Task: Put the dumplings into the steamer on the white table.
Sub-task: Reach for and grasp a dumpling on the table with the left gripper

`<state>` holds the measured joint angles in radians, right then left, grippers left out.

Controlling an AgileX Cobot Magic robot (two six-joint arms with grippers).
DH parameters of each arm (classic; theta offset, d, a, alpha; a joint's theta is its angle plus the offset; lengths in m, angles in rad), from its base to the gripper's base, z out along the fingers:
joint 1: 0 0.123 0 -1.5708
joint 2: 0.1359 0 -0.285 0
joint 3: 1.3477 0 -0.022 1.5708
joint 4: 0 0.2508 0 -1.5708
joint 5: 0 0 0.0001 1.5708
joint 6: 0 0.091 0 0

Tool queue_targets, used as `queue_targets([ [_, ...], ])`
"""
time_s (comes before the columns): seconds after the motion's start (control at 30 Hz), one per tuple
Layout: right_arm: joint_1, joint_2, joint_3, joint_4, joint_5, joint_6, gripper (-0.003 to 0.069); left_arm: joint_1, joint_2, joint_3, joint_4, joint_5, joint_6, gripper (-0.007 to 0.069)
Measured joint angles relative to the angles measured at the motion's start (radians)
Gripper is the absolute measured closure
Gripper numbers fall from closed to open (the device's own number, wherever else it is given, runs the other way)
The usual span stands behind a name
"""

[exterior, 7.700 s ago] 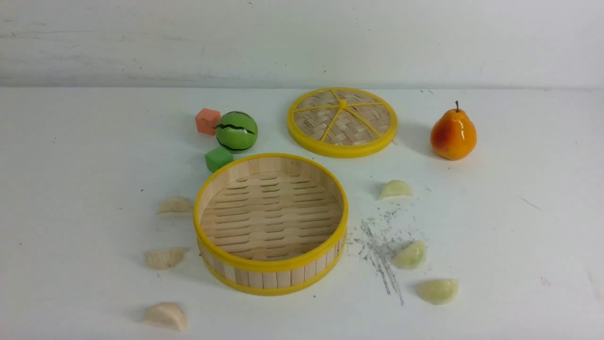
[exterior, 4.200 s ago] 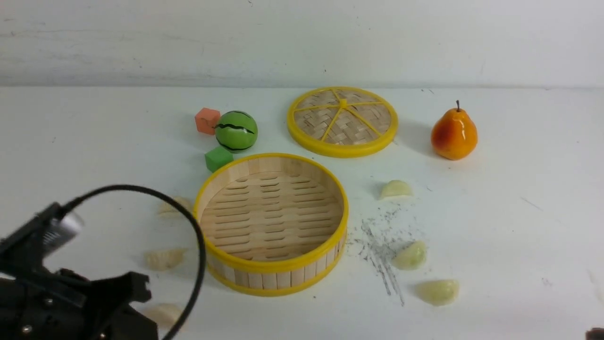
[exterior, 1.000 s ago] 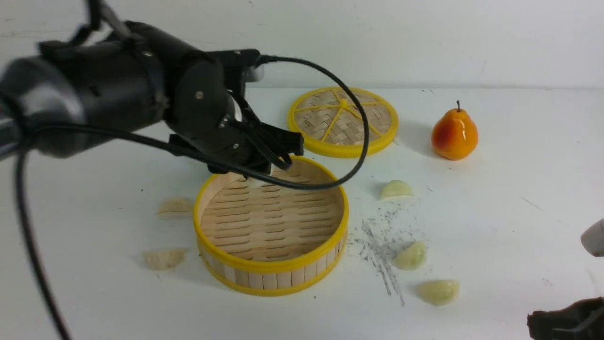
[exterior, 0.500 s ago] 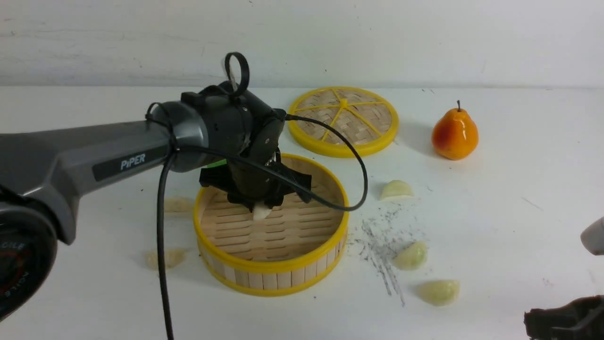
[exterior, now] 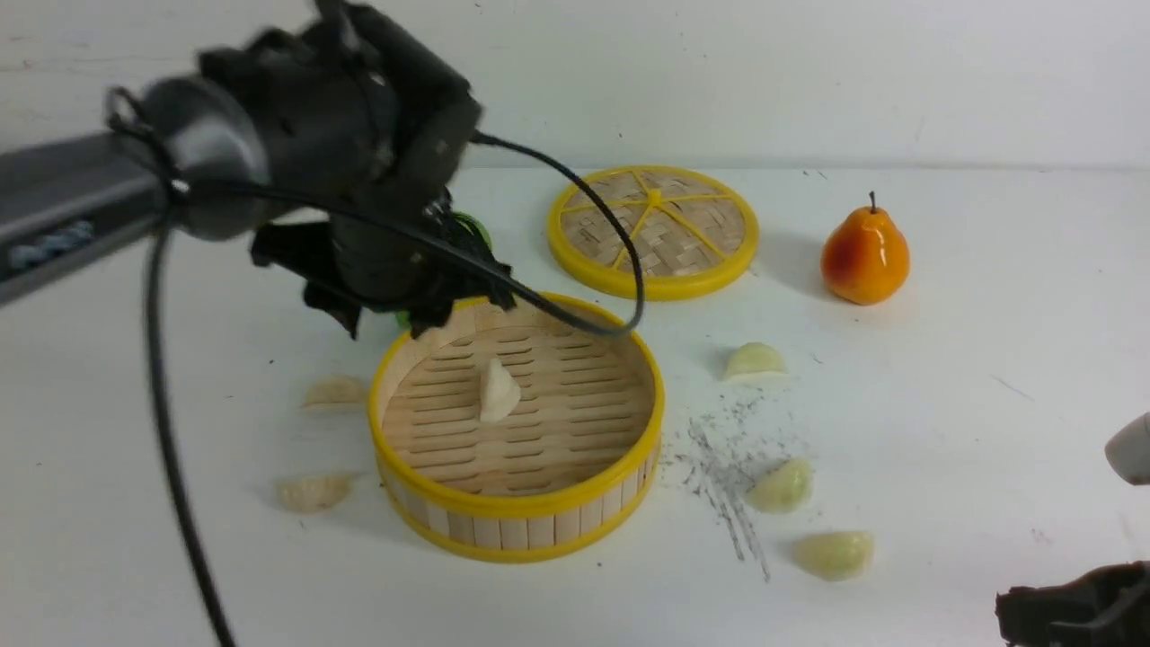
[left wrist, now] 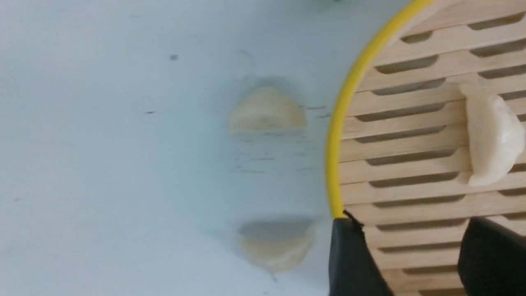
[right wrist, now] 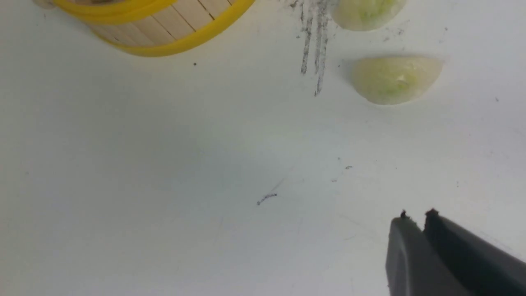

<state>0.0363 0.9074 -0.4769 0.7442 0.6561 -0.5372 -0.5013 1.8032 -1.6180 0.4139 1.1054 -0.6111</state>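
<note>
The steamer (exterior: 517, 505) stands mid-table with one cream dumpling (exterior: 497, 391) lying loose on its slats. My left gripper (exterior: 388, 314), blurred, hovers above the steamer's far left rim; in the left wrist view it (left wrist: 415, 255) is open and empty, over the slats near the rim (left wrist: 340, 135), apart from that dumpling (left wrist: 491, 135). Two cream dumplings (exterior: 334, 393) (exterior: 313, 491) lie on the white table (exterior: 180, 539) left of the steamer. Three green dumplings (exterior: 755, 360) (exterior: 782, 486) (exterior: 834, 553) lie to its right. My right gripper (right wrist: 417, 216) is shut and empty, near the closest green dumpling (right wrist: 394, 78).
The woven lid (exterior: 651, 229) lies behind the steamer, with an orange pear (exterior: 864, 256) to its right. A green ball (exterior: 472, 229) is mostly hidden behind my left arm. Grey scuff marks (exterior: 719, 476) streak the table. A pale object (exterior: 1130, 449) shows at the right edge.
My left gripper opened and let go of the cream dumpling, which now lies on the steamer floor. The gripper then rose and drew back to the left. The right arm moved sideways and rose slightly.
</note>
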Motion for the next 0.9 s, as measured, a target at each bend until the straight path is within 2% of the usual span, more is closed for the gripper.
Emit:
queue_targets([
  [0.17, 0.0, 0.0, 0.0, 0.004, 0.005, 0.0, 0.0597, 0.104, -0.163, 0.176, -0.026, -0.031, 0.02, 0.0314],
  [0.37, 0.0, 0.0, 0.0, 0.014, 0.005, 0.0, 0.0591, 0.222, -0.185, 0.452, -0.106, -0.194, 0.17, 0.0419],
  [0.57, 0.0, 0.0, 0.0, 0.031, 0.005, 0.0, 0.0583, 0.235, -0.148, 0.518, -0.123, -0.28, 0.185, 0.0449],
  [0.63, 0.0, 0.0, 0.0, 0.032, 0.006, 0.0, 0.0583, 0.235, -0.143, 0.521, -0.159, -0.313, 0.232, 0.0414],
  [0.73, 0.0, 0.0, 0.0, 0.034, 0.008, 0.0, 0.058, 0.235, -0.143, 0.521, -0.209, -0.347, 0.368, 0.0333],
  [0.9, 0.0, 0.0, 0.0, 0.037, 0.008, 0.0, 0.0574, 0.235, -0.123, 0.521, -0.257, -0.422, 0.682, 0.02],
])
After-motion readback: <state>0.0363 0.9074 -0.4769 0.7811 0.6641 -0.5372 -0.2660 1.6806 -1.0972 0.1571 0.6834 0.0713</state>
